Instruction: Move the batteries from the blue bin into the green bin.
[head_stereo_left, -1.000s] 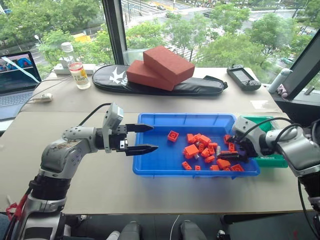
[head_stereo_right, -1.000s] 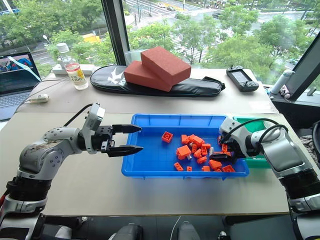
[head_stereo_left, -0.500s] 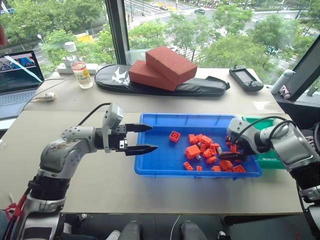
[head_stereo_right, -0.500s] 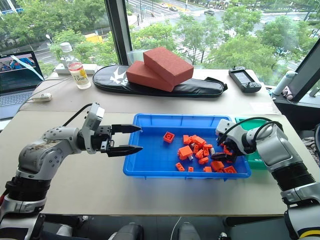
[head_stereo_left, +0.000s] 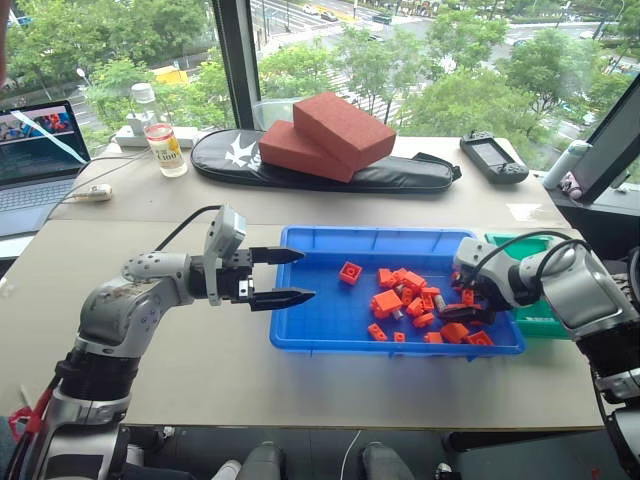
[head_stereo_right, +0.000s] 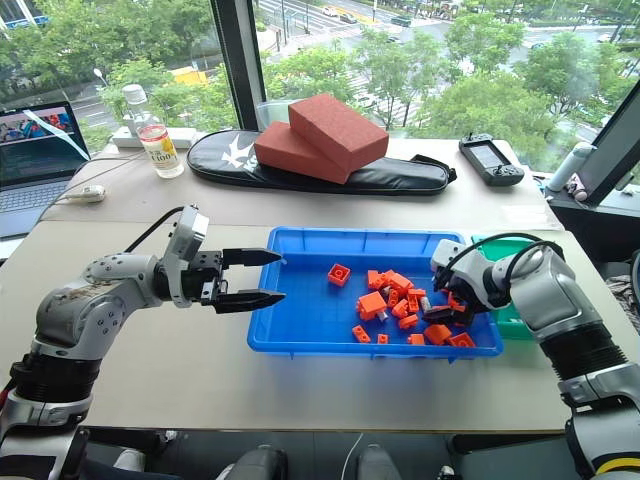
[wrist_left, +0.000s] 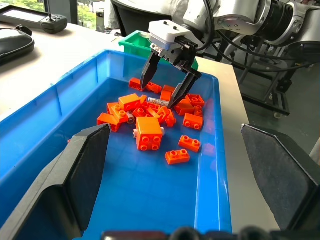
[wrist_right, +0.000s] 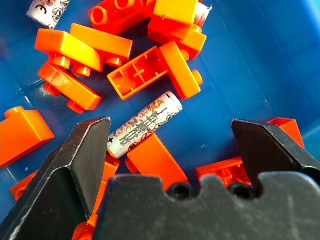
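The blue bin lies on the table in front of me, with orange bricks piled in its right half. A silvery battery lies flat among the bricks, and another battery sits farther off. My right gripper is open and points down into the pile. Its fingers straddle the first battery without clamping it. The green bin stands just beyond the blue bin's right end, behind my right arm. My left gripper is open and empty, held level over the blue bin's left rim.
Two red foam blocks rest on a black bag at the back of the table. A laptop and a bottle stand at the back left. A handheld game controller lies at the back right. Windows close the far side.
My right gripper has tilted a little over the brick pile and stays low in the blue bin. The left arm has not moved. The head view has shifted slightly.
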